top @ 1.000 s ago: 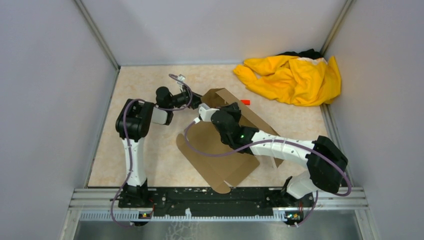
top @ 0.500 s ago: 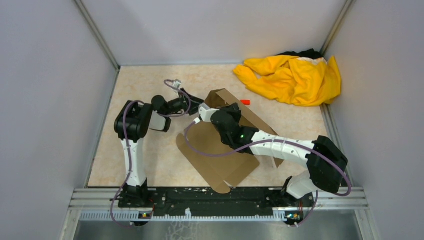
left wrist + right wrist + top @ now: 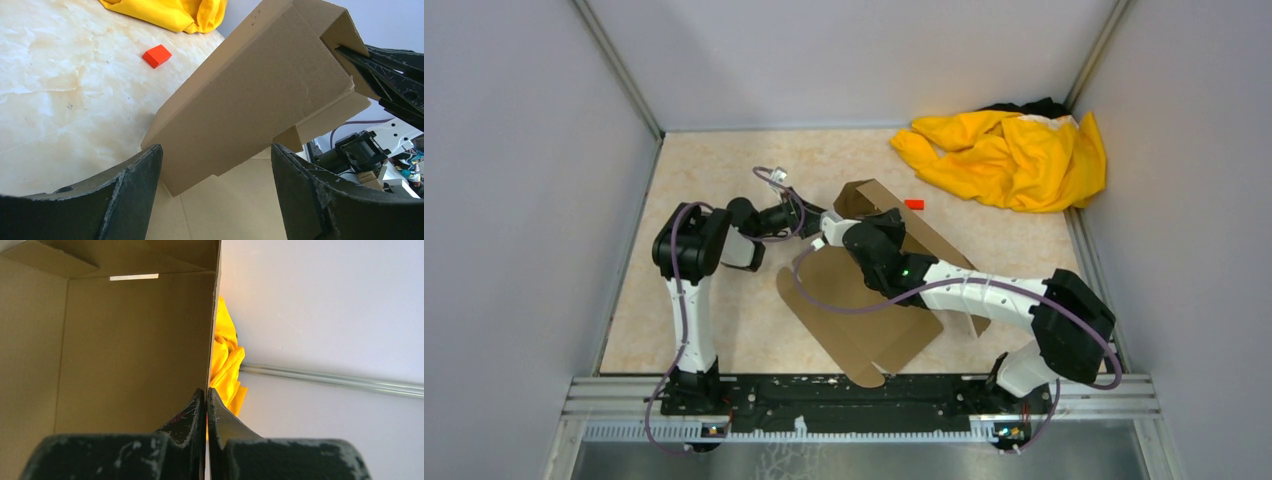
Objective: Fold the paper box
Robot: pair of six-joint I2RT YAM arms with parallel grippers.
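The paper box (image 3: 864, 322), one only, runs far-left to near-right, wall raised; I see the right gripper (image 3: 206, 397) clamped on it; left gripper (image 3: 216, 150) spread wide.

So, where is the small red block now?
In the top view the small red block sits right of centre, between the brown cardboard box and the yellow cloth garment.

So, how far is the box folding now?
Done: the far wall of the box stands up, with a corner flap bent in. In hand: the right tool is shut on that wall's edge; the left tool is open beside it. Left: the near panels lie flat.
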